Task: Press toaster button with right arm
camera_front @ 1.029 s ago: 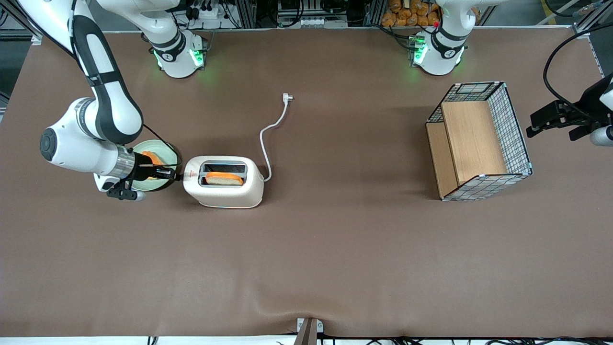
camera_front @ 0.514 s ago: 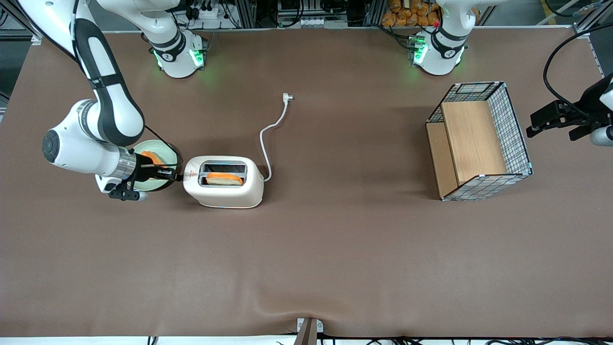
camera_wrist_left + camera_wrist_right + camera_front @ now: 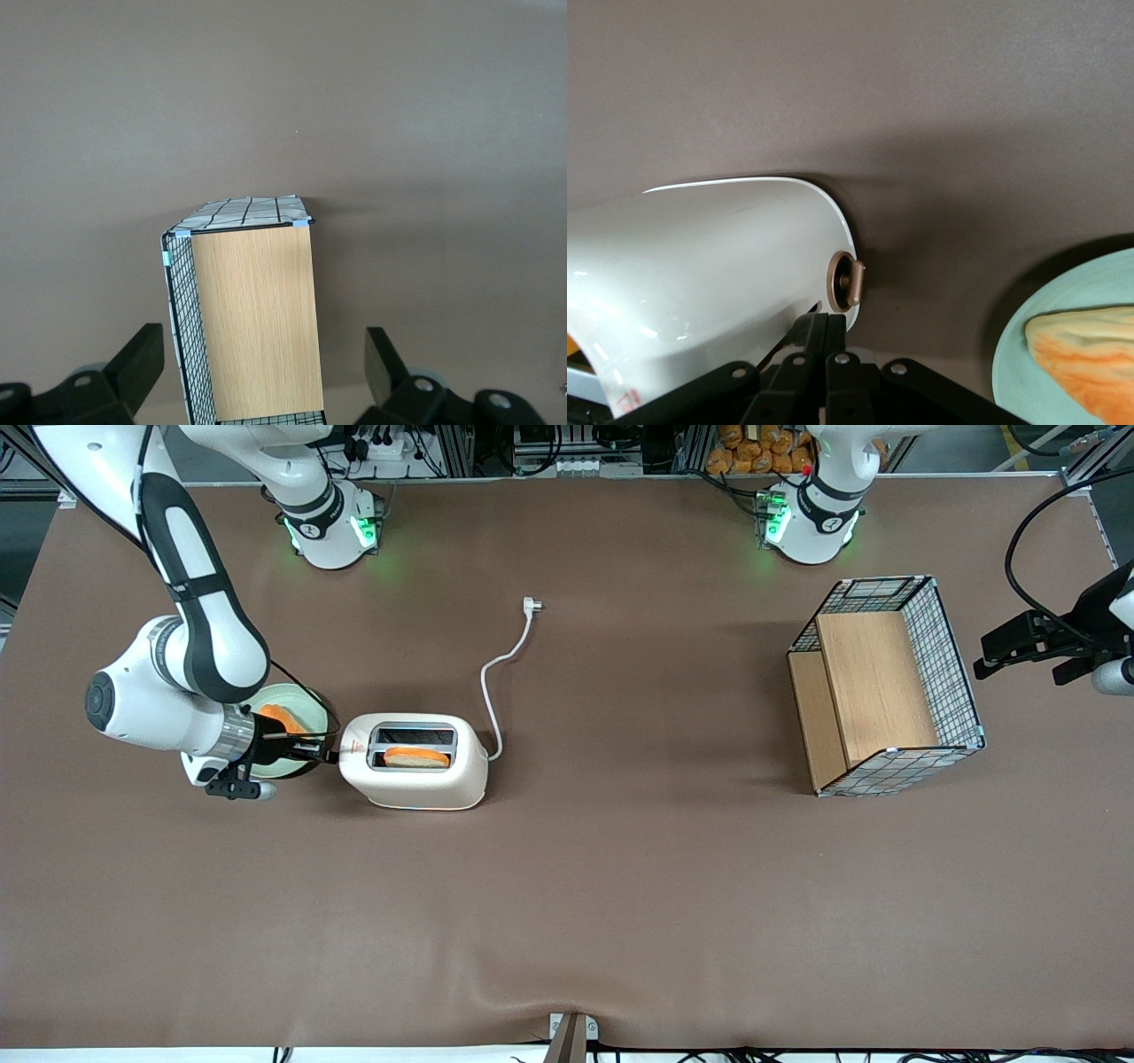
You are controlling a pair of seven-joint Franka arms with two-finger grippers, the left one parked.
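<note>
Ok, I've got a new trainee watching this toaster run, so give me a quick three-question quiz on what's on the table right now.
1. True or false: both slots of the toaster hold bread.
2. Where is the gripper? A) at the toaster's short end, beside the green plate; B) over the wire basket; C) above the toaster's slots.
3. Fill in: the toaster's plug lies loose on the ____.
Key: 1 false, only the slot nearer the front camera holds a slice. 2 A, with its fingers shut. 3 table.
</note>
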